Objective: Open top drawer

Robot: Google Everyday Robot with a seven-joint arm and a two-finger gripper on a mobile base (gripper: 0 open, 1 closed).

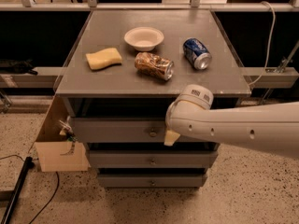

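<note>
The top drawer (114,129) is the grey front panel just under the cabinet top, with a small round brass knob (153,133) at its centre. A dark gap shows above the panel. My gripper (171,137) reaches in from the right at the end of the white arm (233,127). Its yellowish tip sits right beside the knob, just to the knob's right and against the drawer front. The arm covers the right part of the panel.
Two narrower grey drawers (152,161) sit below. On the cabinet top (107,83) lie a yellow sponge (103,58), a white bowl (144,38), a crumpled gold-brown can (154,65) and a blue can (196,53). A cardboard box (58,146) stands at the left, cables on the floor.
</note>
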